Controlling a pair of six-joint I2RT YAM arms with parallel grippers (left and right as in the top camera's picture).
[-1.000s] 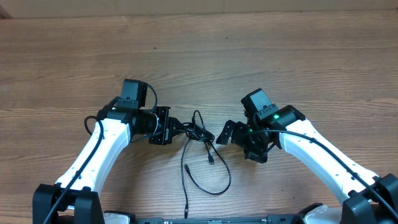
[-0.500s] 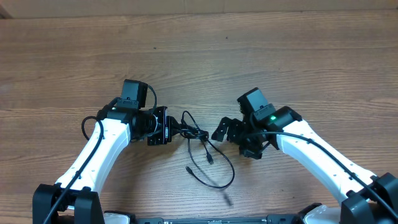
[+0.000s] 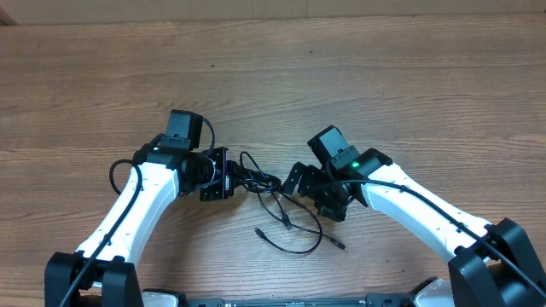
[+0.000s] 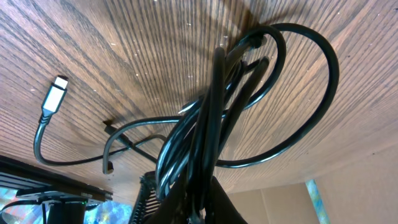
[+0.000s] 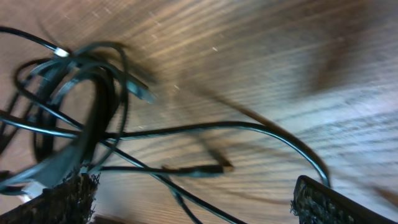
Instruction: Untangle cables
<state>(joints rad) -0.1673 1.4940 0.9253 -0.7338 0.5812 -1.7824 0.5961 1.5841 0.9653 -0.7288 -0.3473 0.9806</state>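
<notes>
A tangle of thin black cables [image 3: 260, 182] lies on the wood table between my two arms. My left gripper [image 3: 235, 176] is shut on the tangle's left side, and in the left wrist view the cords [image 4: 205, 124] run bunched out from between its fingers. A plug with a silvery tip [image 4: 55, 94] lies loose on the wood. My right gripper [image 3: 299, 182] stands open just right of the tangle, low over the table. Between its padded fingers [image 5: 333, 202] loose strands and a small plug [image 5: 211, 168] cross the wood. A slack loop [image 3: 299, 243] trails toward the front edge.
The bare wood table [image 3: 358, 77] stretches far behind both arms. The arms' own thicker black wires [image 3: 119, 170] run along the white links. Loose plug ends lie at the front [image 3: 258, 231] and right [image 3: 341, 246] of the loop.
My right gripper has moved left up to the tangle. The left gripper has drawn the bundle a little left. The long strand near the front edge has swung to the right.
</notes>
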